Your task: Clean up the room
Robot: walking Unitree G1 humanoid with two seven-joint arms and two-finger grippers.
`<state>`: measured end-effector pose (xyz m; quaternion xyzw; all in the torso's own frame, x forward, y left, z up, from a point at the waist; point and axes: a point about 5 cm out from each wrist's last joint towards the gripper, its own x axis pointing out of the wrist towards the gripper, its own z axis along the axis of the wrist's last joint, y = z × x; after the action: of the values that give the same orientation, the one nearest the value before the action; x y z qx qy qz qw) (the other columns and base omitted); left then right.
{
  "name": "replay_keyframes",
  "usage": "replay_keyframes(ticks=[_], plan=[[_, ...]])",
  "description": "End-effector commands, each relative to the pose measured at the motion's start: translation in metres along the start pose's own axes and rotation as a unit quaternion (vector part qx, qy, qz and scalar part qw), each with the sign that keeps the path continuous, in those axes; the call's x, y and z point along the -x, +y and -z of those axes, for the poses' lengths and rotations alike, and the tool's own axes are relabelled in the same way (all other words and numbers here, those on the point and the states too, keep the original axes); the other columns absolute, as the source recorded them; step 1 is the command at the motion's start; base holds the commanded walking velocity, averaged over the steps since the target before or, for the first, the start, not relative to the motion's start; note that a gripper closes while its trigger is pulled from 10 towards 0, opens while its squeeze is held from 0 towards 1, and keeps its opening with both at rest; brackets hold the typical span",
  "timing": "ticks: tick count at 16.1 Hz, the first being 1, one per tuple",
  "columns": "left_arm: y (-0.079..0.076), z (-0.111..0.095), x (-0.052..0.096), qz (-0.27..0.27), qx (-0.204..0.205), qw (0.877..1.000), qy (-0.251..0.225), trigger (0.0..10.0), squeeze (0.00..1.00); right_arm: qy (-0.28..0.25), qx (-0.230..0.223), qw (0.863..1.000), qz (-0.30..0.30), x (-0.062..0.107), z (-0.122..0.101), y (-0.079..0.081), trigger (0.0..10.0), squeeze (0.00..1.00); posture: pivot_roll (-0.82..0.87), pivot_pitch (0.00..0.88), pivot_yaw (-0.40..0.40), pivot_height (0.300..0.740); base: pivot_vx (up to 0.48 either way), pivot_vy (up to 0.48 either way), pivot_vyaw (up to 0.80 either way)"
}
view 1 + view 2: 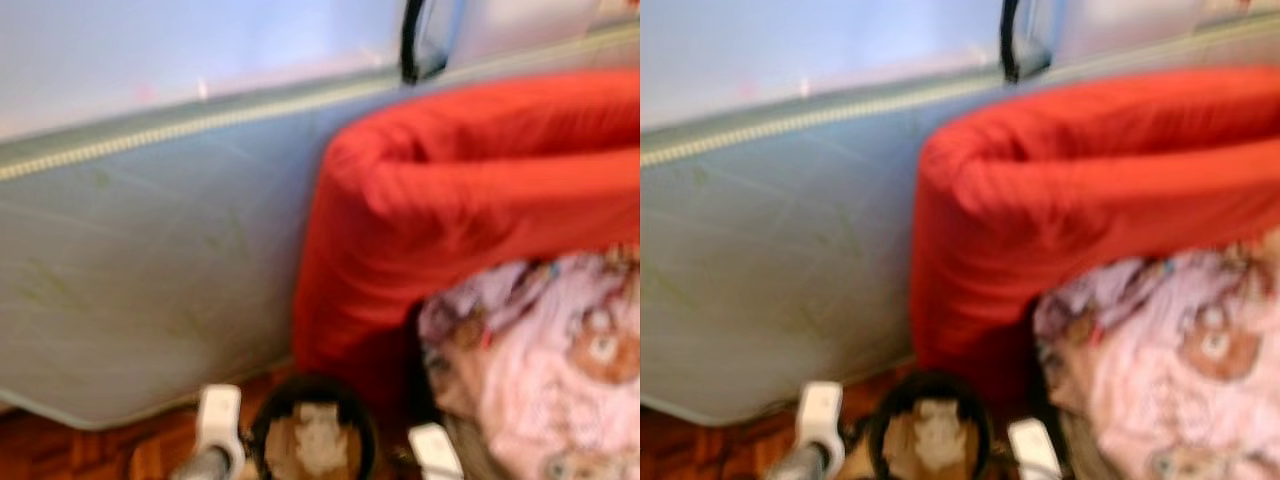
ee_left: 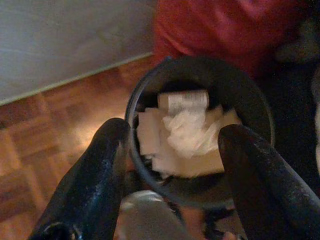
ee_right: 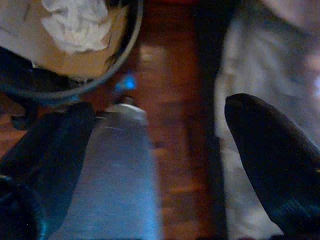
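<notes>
Paper scraps [image 2: 185, 135] fill a black bin [image 2: 260, 107] just beyond the left gripper [image 2: 172, 145], jaws released, while the right gripper [image 3: 157, 145], also released, hovers over wooden floor [image 3: 172, 150].

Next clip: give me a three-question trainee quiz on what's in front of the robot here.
1. True or false: the black bin holds crumpled paper.
2. What colour is the thick folded padding beside the mattress? A green, B red, C yellow.
3. Fill in: the floor is made of ____.

Key: 1 true. 2 B. 3 wood. The left hand is open, a finger either side of the bin; the right hand is open beside it, near the pink bear-print cloth.
</notes>
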<state>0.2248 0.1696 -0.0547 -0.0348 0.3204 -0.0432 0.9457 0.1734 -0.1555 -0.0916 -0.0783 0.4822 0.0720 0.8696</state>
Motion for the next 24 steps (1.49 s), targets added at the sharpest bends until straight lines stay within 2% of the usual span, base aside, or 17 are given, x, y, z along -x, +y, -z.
replay_keyframes(ticks=[1,13,16,19,21,22,24], plan=[[0.012,0.007,0.005,-0.016,0.0,1.0,0.014,10.0,0.0,0.007,-0.002,1.0,-0.015,0.0,0.003,0.012,10.0,0.0,0.11,0.154,-0.039,0.74,0.0,0.0,0.0],[0.01,0.01,0.005,-0.011,0.009,1.0,0.02,10.0,0.0,0.008,0.006,1.0,-0.017,0.0,0.003,0.011,10.0,0.0,0.11,0.143,-0.042,0.74,0.0,0.0,0.0],[0.009,0.011,0.005,-0.007,0.004,1.0,0.021,10.0,0.0,0.008,0.008,1.0,-0.017,0.0,0.003,0.011,10.0,0.0,0.11,0.145,-0.043,0.74,0.0,0.432,0.0],[0.009,0.013,0.006,-0.005,-0.005,1.0,0.026,10.0,0.0,0.008,0.01,1.0,-0.016,0.0,0.002,0.01,10.0,0.0,0.11,0.149,-0.042,0.74,0.0,0.0,0.0],[0.011,0.017,0.008,-0.007,-0.002,0.999,0.031,10.0,0.0,0.004,-0.008,1.0,-0.01,0.0,0.002,0.01,10.0,0.0,0.11,0.15,-0.041,0.74,0.0,0.0,0.0],[0.012,0.018,0.008,-0.008,-0.002,0.999,0.034,10.0,0.0,0.0,-0.035,0.999,-0.003,0.0,0.003,0.01,10.0,0.0,0.11,0.149,-0.039,0.74,0.0,0.0,0.0],[0.013,0.021,0.009,-0.012,-0.006,0.999,0.046,10.0,0.0,-0.007,-0.139,0.99,0.016,0.001,0.006,0.011,10.0,0.0,0.11,0.136,-0.029,0.74,0.0,0.0,0.0]])
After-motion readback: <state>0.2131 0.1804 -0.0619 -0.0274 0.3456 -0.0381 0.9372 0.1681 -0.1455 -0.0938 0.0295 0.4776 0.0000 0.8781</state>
